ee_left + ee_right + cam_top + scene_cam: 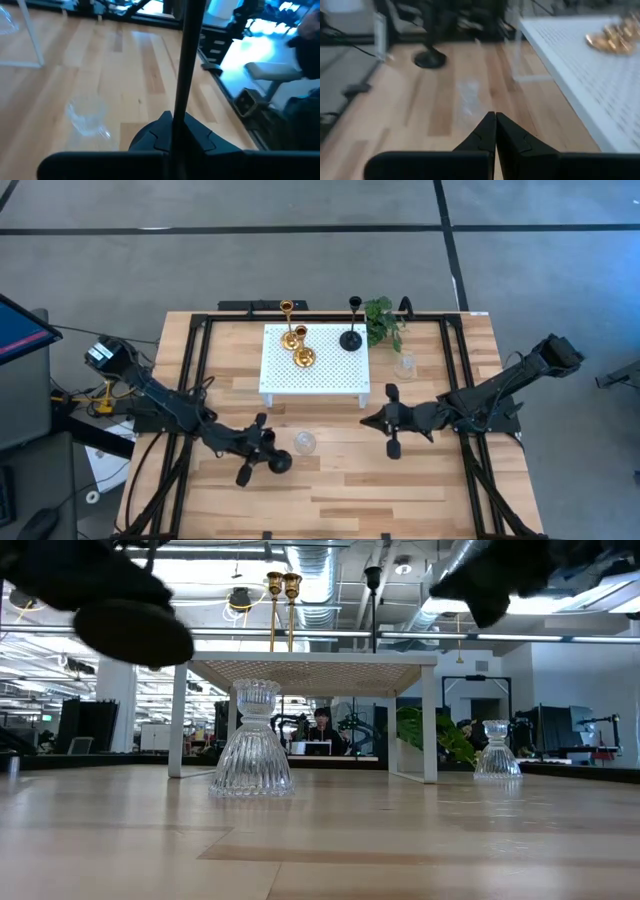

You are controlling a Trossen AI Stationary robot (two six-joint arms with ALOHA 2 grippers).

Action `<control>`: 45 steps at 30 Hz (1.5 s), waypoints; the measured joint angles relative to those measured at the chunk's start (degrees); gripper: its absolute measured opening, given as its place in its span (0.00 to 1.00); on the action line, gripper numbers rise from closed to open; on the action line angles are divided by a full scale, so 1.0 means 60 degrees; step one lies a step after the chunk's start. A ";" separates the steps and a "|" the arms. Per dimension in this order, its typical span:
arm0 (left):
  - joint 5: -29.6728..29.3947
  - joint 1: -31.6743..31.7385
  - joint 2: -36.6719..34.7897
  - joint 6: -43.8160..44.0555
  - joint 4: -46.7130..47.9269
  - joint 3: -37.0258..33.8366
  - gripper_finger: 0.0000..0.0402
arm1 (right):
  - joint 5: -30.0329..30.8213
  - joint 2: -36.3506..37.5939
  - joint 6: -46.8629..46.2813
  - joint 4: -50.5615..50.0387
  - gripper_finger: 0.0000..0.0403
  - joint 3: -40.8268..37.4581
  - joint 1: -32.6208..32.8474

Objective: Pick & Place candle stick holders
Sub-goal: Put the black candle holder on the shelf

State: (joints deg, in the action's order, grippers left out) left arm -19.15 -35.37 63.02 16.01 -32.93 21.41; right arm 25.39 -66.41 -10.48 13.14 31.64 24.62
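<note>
Just right of the left gripper (262, 460) stands a glass holder (305, 443).

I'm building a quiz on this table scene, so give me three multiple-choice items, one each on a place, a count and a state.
1. Where does the clear glass holder nearest the left gripper stand?
A. On the white stand
B. On the bare table in front of the stand
C. Inside the plant

2. How many gold holders are on the white stand?
A. None
B. Two
C. Four

3. How do the right gripper's fingers stand?
A. Shut, holding nothing
B. Shut on a gold holder
C. Wide open around a glass holder

Answers:
1 B, the clear glass holder sits on the wood beside the left gripper, off the white stand.
2 B, two gold holders stand together there.
3 A, the right gripper shows its fingers pressed together, empty.
</note>
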 joint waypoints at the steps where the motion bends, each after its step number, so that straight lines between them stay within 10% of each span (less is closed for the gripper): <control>1: -0.0091 0.0045 -0.0004 -0.0156 0.0258 0.0192 0.04 | -0.0209 0.0000 0.0161 0.0317 0.00 0.0000 0.0000; 9: -0.0528 0.1097 -0.0007 -0.0479 0.2559 0.1515 0.04 | -0.0546 0.0000 0.1354 0.1724 0.00 0.0000 -0.0007; 23: 0.2073 0.3910 0.0034 -0.1339 0.2547 0.2077 0.04 | -0.0826 0.0000 0.1748 0.2173 0.00 0.0000 -0.1003; 45: 0.2505 0.4279 0.0287 -0.1880 0.2389 0.2428 0.04 | -0.3043 -0.1744 0.1751 0.3913 0.00 0.0829 -0.2386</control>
State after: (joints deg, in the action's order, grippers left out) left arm -4.12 -9.69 64.75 4.73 -18.59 35.97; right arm 7.14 -76.88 0.03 36.62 36.61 10.31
